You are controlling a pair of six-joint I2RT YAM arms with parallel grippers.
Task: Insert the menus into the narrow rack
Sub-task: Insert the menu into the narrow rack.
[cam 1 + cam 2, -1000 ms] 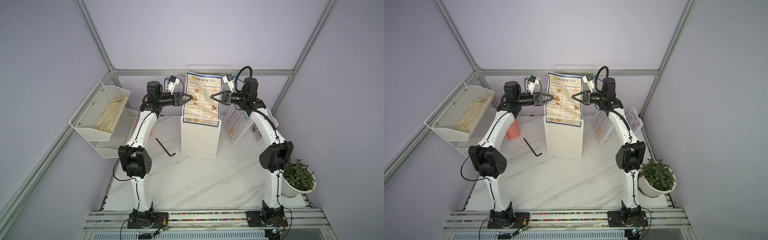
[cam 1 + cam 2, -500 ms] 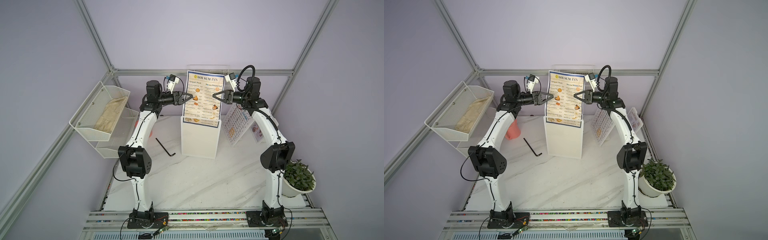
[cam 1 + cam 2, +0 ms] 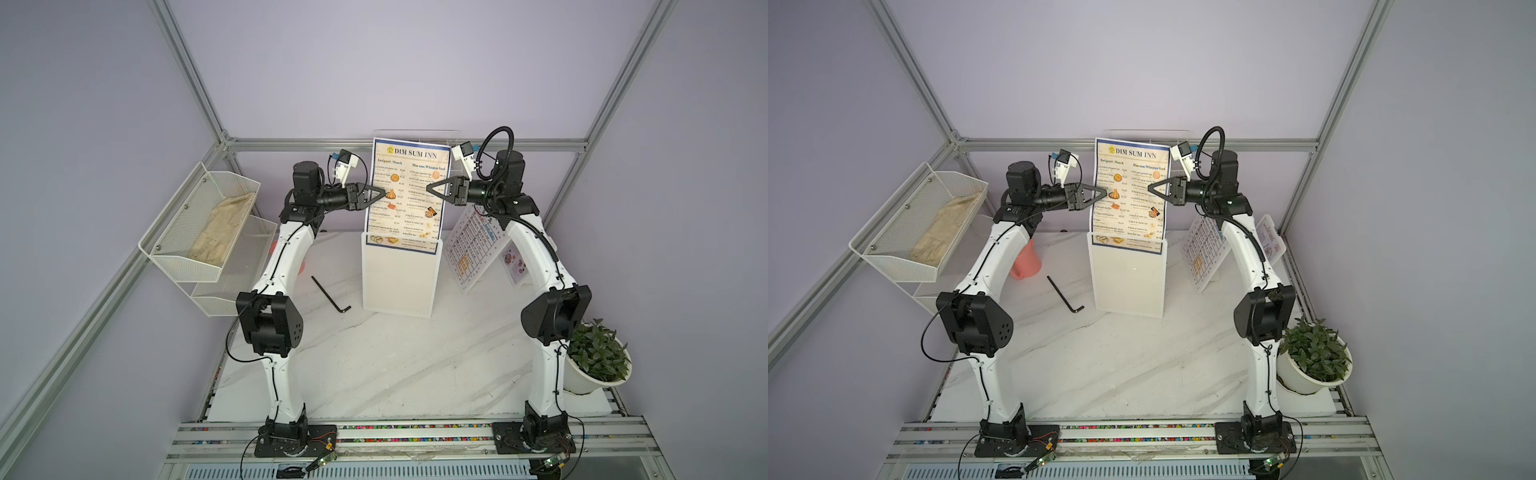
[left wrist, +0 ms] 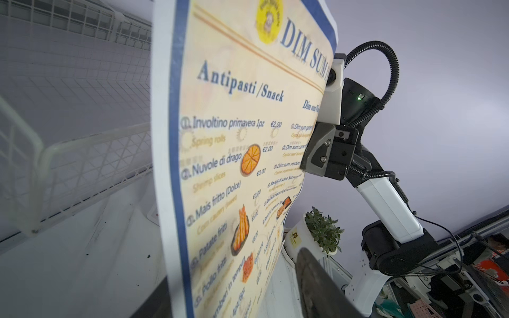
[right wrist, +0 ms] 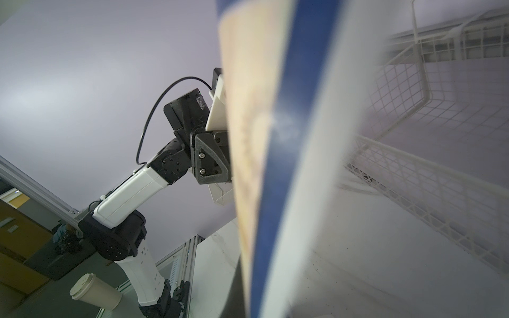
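The dark-bordered "DIM SUM INN" menu [image 3: 407,195] [image 3: 1129,195] stands upright, its lower edge just inside the top of the narrow white rack [image 3: 399,282] [image 3: 1127,286]. My right gripper [image 3: 431,191] [image 3: 1151,191] [image 5: 248,302] is shut on the menu's right edge [image 5: 278,165]. My left gripper [image 3: 381,193] [image 3: 1104,193] [image 4: 234,302] is open and straddles the left edge [image 4: 220,170], with a gap to the front finger [image 4: 316,289]. Two more menus lean at the right: a white sheet edged with coloured dots [image 3: 471,249] [image 3: 1202,253] and a small photo card [image 3: 513,262] [image 3: 1268,241].
A white wire shelf [image 3: 199,220] with a cloth hangs on the left wall. A black hex key [image 3: 330,293] lies left of the rack, and a pink cup [image 3: 1025,262] stands behind the left arm. A potted plant [image 3: 596,361] sits at the front right.
The right gripper has lifted slightly with the menu's edge, and the sheet stands a little higher and straighter. The left gripper has stayed open at the left edge.
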